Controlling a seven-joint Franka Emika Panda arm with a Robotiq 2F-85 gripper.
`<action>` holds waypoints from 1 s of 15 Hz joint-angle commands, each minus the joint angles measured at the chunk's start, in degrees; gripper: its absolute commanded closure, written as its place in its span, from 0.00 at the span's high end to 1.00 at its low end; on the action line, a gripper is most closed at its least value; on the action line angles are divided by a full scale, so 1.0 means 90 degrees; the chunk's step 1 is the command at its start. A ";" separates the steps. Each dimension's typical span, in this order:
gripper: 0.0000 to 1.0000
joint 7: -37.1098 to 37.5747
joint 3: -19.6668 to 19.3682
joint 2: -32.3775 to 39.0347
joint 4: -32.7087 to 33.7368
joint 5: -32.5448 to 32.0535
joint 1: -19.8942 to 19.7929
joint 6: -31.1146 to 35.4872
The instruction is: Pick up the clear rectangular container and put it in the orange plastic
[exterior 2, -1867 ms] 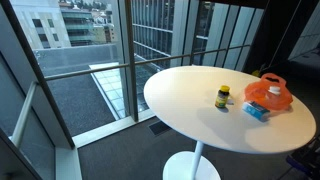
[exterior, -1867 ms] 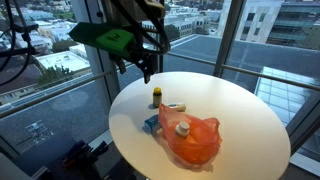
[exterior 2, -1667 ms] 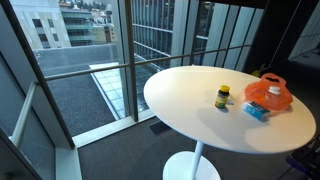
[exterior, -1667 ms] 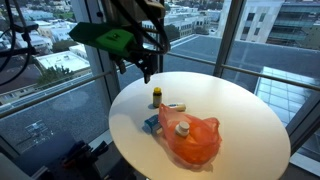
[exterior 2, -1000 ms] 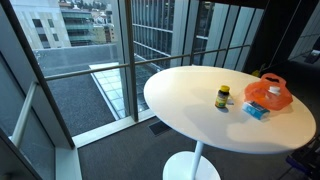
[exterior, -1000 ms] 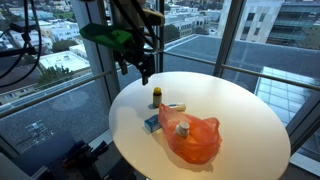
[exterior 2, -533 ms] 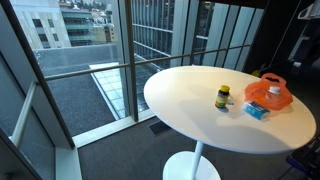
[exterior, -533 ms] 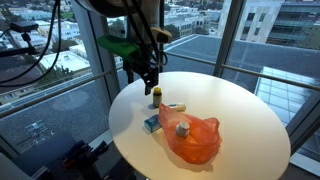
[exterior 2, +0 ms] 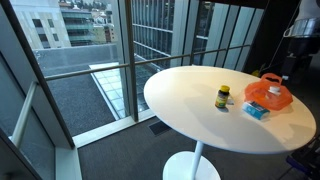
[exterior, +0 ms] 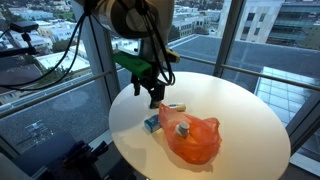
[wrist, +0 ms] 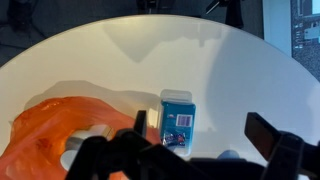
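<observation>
a franka arm's tool [exterior: 153, 98] hangs over the left part of the round white counter [exterior: 245, 105]. the wrist view shows its jaws spread wide and holding nothing, apparently so they can straddle the target. just below, the clear rectangular container [exterior: 152, 124] lies flat near the counter's edge, not yet gripped. to its right, just beside it, the orange plastic bag [exterior: 195, 142] sits slumped, close enough that the carry should be short.
</observation>
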 commanded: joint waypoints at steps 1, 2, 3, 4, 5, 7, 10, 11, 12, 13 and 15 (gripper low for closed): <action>1.00 -0.0021 0.0077 0.0418 0.0170 0.0084 -0.0136 0.0300; 1.00 -0.0066 0.0082 0.0501 0.0157 0.0125 -0.0141 0.0400; 1.00 -0.0091 0.0095 0.0574 0.0136 0.0136 -0.0138 0.0489; 1.00 -0.0084 0.0108 0.0631 0.0129 0.0134 -0.0137 0.0546; 1.00 -0.0123 0.0118 0.0647 0.0138 0.0161 -0.0137 0.0494; 1.00 -0.0049 0.0147 0.0601 0.0019 0.0067 -0.0148 0.0497; 1.00 -0.0113 0.0159 0.0618 0.0028 0.0132 -0.0145 0.0489; 1.00 -0.0114 0.0159 0.0618 0.0031 0.0132 -0.0145 0.0488; 1.00 -0.0020 0.0173 0.0642 -0.0008 0.0055 -0.0138 0.0600; 1.00 -0.0018 0.0185 0.0664 -0.0054 0.0056 -0.0129 0.0688; 1.00 0.0015 0.0214 0.0735 -0.0135 0.0052 -0.0119 0.0889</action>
